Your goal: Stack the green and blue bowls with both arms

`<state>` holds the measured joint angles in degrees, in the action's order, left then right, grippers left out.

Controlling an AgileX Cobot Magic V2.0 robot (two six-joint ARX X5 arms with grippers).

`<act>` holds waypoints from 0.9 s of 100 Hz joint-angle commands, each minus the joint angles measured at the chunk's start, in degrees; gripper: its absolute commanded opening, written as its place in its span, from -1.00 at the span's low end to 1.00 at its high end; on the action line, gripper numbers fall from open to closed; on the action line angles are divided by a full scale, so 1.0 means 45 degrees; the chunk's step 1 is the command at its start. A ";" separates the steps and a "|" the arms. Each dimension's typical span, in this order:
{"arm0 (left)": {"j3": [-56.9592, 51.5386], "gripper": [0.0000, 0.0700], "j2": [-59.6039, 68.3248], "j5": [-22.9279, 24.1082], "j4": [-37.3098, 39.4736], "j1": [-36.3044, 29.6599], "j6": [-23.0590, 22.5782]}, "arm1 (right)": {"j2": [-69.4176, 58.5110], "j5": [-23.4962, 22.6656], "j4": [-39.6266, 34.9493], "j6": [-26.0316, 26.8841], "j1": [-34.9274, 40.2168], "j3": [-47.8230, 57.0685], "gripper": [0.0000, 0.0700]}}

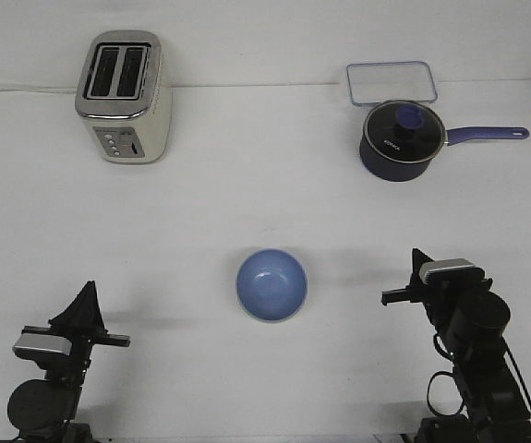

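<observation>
Nothing stacked, blue bowl (271,285) alone, no green bowl in view, both grippers' fingers (87,297) (419,261) apparently pressed together, empty; careless pass could nudge bowl across table (247,185).

Blue bowl (271,286) sits alone at table (247,194) center, open white surface all round it. Left gripper (85,300) at its 8 o'clock, right gripper (419,268) at 3, paths between unobstructed. Toaster (124,97) at 11, saucepan (401,140) and clear container (391,83) at 1, all well apart.
</observation>
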<state>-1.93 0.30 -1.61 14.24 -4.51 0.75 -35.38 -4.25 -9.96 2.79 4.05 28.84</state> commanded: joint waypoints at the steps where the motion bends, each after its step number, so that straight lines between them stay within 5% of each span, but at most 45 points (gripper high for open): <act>1: 0.0253 -0.97 -0.0024 0.0034 0.0180 0.0010 -0.0058 | -0.0068 0.0044 0.0175 -0.0005 0.0010 0.0160 -1.00; 51: 0.0253 -0.97 -0.0024 0.0034 0.0185 0.0010 -0.0058 | 0.0063 0.0039 0.0170 -0.0005 0.0010 0.0155 -1.00; 90: 0.0253 -0.97 -0.0024 0.0034 0.0180 0.0010 -0.0058 | 0.3643 0.0044 0.0525 -0.0010 -0.0306 -0.1452 -1.00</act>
<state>-1.93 0.30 -1.61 14.24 -4.51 0.75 -21.34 -4.25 -8.25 2.79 3.01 24.29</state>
